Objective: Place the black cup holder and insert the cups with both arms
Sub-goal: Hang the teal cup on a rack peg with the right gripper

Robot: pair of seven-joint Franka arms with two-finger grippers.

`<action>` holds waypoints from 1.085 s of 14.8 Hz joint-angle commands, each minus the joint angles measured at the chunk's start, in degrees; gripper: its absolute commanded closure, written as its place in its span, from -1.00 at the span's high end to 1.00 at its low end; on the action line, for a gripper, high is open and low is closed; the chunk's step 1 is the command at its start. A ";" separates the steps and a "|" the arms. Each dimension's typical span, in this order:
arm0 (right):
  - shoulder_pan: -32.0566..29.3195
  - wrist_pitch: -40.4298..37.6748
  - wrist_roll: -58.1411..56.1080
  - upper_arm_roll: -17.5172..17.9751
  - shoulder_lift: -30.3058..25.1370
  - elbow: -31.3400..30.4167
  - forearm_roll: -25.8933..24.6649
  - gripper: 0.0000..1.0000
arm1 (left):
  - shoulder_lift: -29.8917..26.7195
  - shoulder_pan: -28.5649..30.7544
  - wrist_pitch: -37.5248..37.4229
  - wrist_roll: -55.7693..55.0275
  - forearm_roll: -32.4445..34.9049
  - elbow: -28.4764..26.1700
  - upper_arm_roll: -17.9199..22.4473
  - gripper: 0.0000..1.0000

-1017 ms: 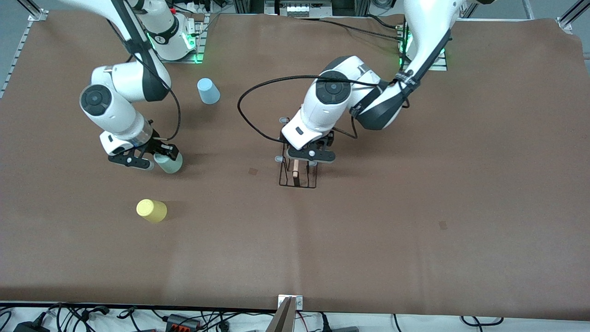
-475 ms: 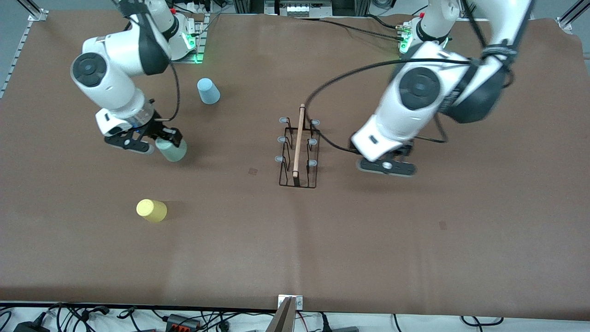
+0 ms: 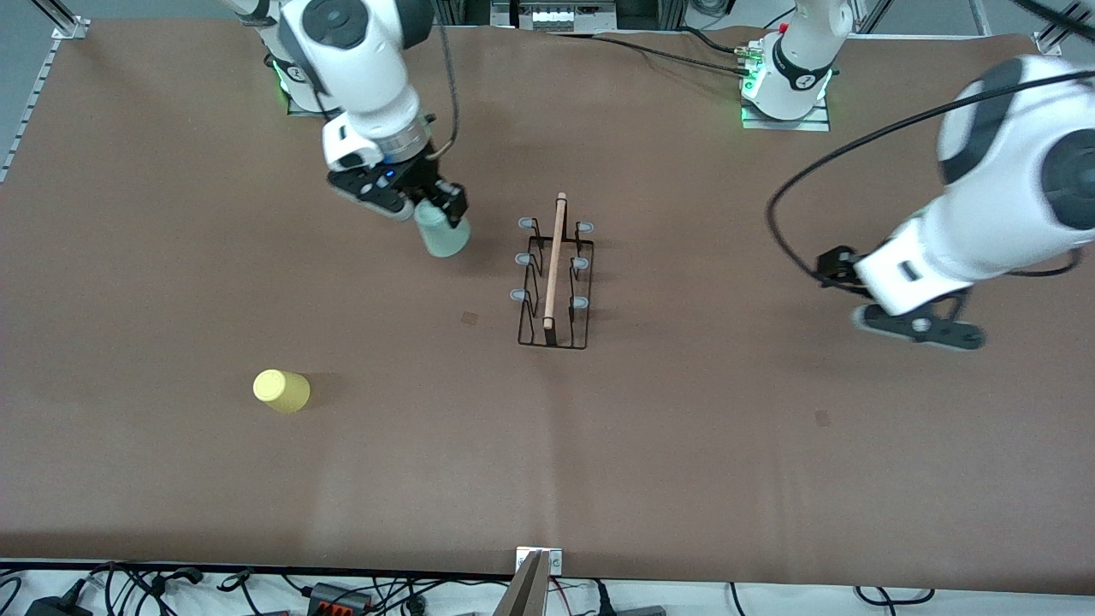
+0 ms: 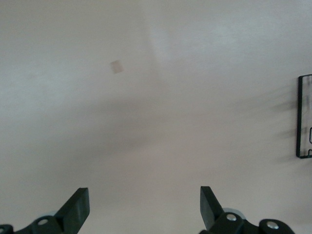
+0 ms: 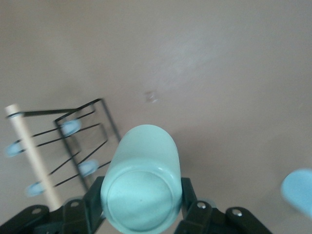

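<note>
The black cup holder (image 3: 554,275) stands upright mid-table, its wooden rod handle on top and nothing on its prongs. My right gripper (image 3: 428,205) is shut on the pale mint green cup (image 3: 443,233), held in the air beside the holder toward the right arm's end. In the right wrist view the mint cup (image 5: 141,187) fills the jaws, with the holder (image 5: 73,146) just past it. The yellow cup (image 3: 281,390) lies on the table nearer the front camera. The light blue cup (image 5: 298,191) shows only in the right wrist view. My left gripper (image 3: 920,330) (image 4: 143,209) is open and empty over bare table.
The brown mat (image 3: 684,445) covers the whole table. Cables and plugs (image 3: 342,592) lie along the edge nearest the front camera. The arm bases (image 3: 785,81) stand along the other edge. A small dark mark (image 3: 470,318) sits on the mat beside the holder.
My left gripper let go of the holder's handle and swung away toward the left arm's end. My right gripper lifted the mint cup and carried it toward the holder.
</note>
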 commanded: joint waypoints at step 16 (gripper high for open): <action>9.98 2.09 14.15 0.32 14.70 7.73 -1.32 -0.50 | -25.64 -14.87 15.07 2.47 -8.43 -24.28 26.79 1.00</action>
